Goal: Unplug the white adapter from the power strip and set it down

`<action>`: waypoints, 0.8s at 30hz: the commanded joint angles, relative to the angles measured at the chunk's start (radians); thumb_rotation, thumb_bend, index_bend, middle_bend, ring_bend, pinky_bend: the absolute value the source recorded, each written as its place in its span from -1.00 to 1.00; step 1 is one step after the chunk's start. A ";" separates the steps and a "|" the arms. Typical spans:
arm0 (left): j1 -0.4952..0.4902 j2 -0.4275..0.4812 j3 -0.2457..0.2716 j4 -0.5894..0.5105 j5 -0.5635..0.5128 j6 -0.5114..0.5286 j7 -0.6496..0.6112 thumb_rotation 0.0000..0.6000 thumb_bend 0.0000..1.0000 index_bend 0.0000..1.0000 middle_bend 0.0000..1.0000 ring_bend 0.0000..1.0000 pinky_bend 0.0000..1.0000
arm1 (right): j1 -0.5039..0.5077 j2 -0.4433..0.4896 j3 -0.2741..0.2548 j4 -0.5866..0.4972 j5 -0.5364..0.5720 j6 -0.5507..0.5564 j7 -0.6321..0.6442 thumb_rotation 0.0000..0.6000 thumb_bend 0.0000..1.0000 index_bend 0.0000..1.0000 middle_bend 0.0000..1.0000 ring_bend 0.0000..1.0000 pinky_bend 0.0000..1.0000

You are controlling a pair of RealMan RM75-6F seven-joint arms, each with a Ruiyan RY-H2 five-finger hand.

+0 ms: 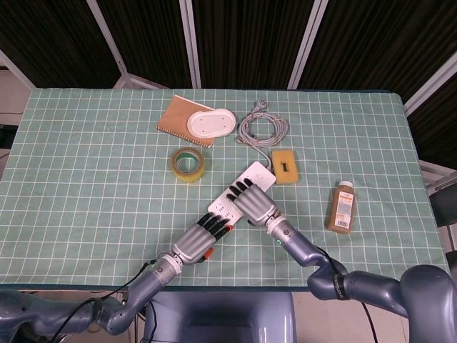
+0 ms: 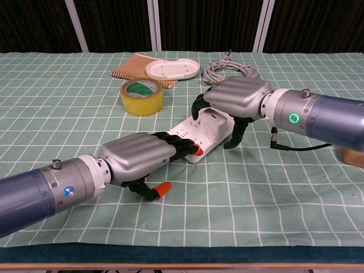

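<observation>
The white power strip (image 1: 258,174) lies diagonally on the green checked cloth, its far end showing past my right hand. The white adapter (image 2: 211,118) sits plugged into its middle; the head view hides it under the hand. My right hand (image 2: 236,96) arches over the adapter, fingers (image 2: 198,104) down on the far-left side and thumb on the right side of the strip, not visibly closed on it. My left hand (image 2: 139,154) lies flat, its fingertips (image 1: 218,225) resting on the strip's near end, one capped in orange.
A yellow tape roll (image 1: 189,163) lies left of the strip. At the back are a brown notebook (image 1: 175,114) with a white oval case (image 1: 211,123) on it and a coiled grey cable (image 1: 262,128). A yellow sponge (image 1: 283,166) and a brown bottle (image 1: 343,206) stand right.
</observation>
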 commanded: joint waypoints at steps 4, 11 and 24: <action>-0.003 -0.004 0.003 0.008 0.003 0.000 -0.010 1.00 -0.03 -0.81 -0.84 -1.00 -0.83 | 0.010 -0.026 0.004 0.043 0.008 -0.001 0.018 1.00 -0.54 -0.43 -0.55 -0.60 -0.56; -0.005 -0.006 0.006 0.019 0.003 0.002 -0.024 1.00 -0.03 -0.81 -0.84 -1.00 -0.83 | 0.015 -0.051 0.004 0.082 0.010 0.001 0.046 1.00 -0.52 -0.42 -0.54 -0.60 -0.55; -0.007 -0.016 0.015 0.034 0.007 0.002 -0.045 1.00 -0.03 -0.81 -0.84 -1.00 -0.83 | 0.022 -0.068 -0.005 0.099 -0.008 0.011 0.073 1.00 -0.24 -0.32 -0.50 -0.56 -0.54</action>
